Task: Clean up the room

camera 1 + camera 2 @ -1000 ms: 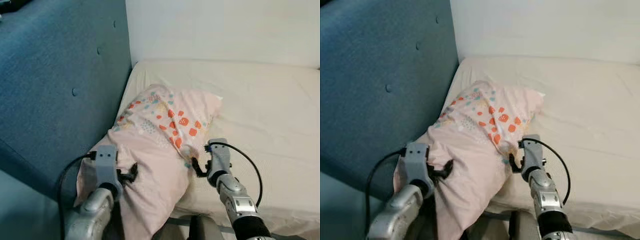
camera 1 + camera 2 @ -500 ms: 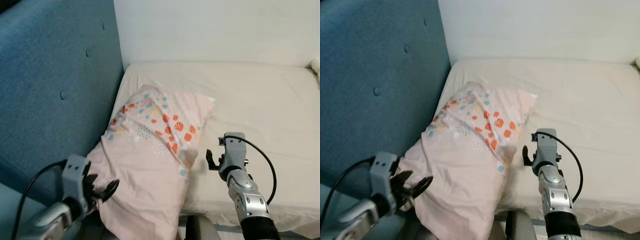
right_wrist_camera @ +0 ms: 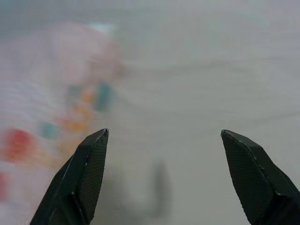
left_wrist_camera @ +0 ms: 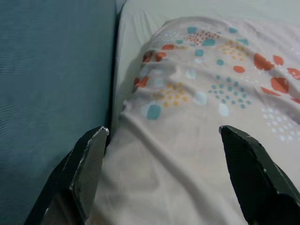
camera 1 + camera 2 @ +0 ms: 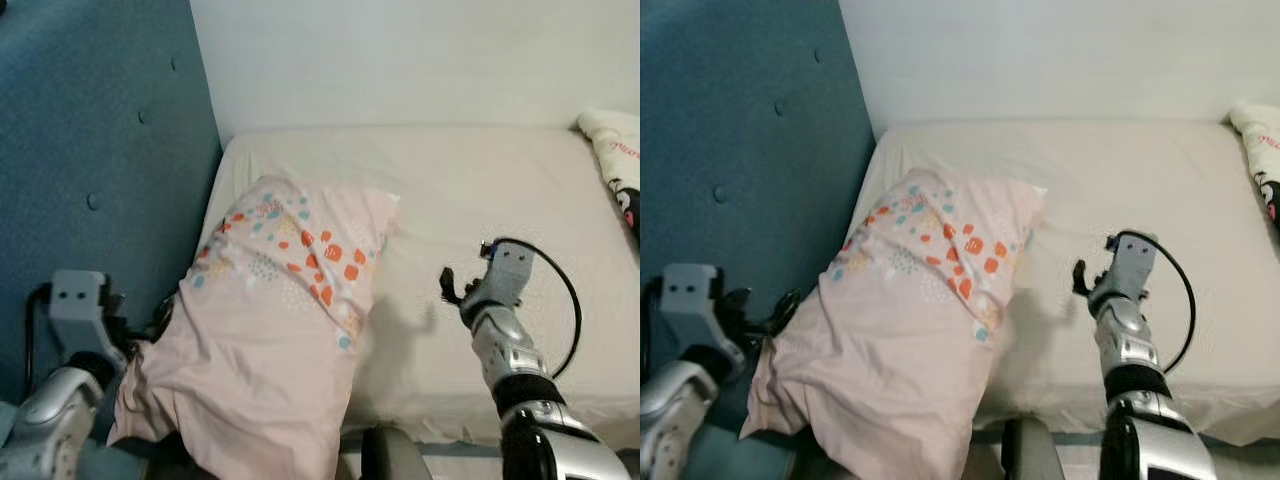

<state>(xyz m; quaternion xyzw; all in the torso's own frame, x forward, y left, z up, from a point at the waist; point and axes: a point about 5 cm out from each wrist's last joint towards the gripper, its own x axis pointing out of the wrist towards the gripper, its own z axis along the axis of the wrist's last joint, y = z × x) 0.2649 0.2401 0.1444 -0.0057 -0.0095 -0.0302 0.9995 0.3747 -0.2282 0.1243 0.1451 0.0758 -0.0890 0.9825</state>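
Left gripper is spread wide and empty, right at the pillow's lower corner by the blue headboard. From it the pillow runs off toward 1 o'clock, long axis diagonal across the bed. Right gripper, also open, hangs well apart, pillow at its 9 o'clock, though that wrist view is blurry. Left looks nearer.

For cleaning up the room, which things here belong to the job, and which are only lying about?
Belong to the job:
- pink pillow, lying at the bed's headboard end
- left gripper, open beside it
- right gripper, open above the sheet

Only there:
- white patterned fabric
- blue headboard
- mattress
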